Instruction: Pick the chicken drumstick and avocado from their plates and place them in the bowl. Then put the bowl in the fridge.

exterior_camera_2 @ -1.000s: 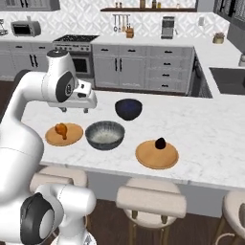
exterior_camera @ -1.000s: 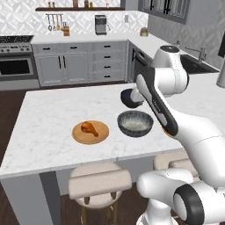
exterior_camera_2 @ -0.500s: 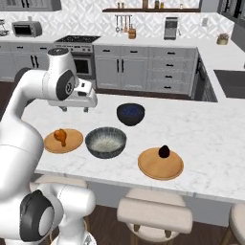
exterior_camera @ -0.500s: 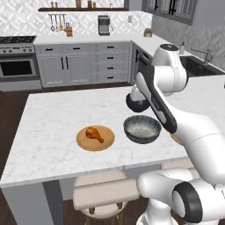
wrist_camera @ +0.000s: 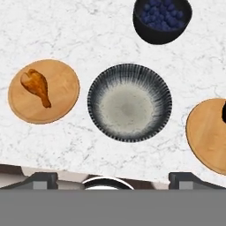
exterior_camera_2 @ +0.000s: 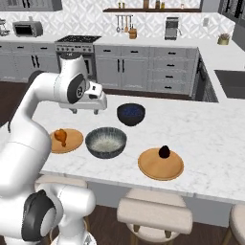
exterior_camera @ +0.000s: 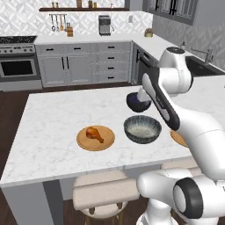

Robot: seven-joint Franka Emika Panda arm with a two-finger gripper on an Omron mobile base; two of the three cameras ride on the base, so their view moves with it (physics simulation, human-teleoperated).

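Observation:
The chicken drumstick (exterior_camera: 94,133) (exterior_camera_2: 61,136) (wrist_camera: 36,85) lies on the left wooden plate (exterior_camera: 105,141) (exterior_camera_2: 74,139) (wrist_camera: 59,95). To its right stands the grey speckled bowl (exterior_camera: 142,128) (exterior_camera_2: 105,141) (wrist_camera: 129,106), with nothing in it. The dark avocado (exterior_camera_2: 164,151) (wrist_camera: 224,111) sits on the right plate (exterior_camera_2: 160,167) (wrist_camera: 205,137), which my arm partly covers in the left base view. My gripper (exterior_camera_2: 85,111) (wrist_camera: 113,180) hangs open high above the island, over the bowl's near side, holding nothing. The fridge is out of view.
A glossy navy bowl (exterior_camera: 136,103) (exterior_camera_2: 131,114) (wrist_camera: 162,20) stands just behind the grey bowl. Stools (exterior_camera: 103,195) (exterior_camera_2: 153,215) line the island's front edge. Cabinets and a stove (exterior_camera: 17,66) run along the far wall, with dark floor in between.
The whole picture has shifted, so the base has driven. Plates and bowls keep their places on the island. The gripper stays open and high above the bowl.

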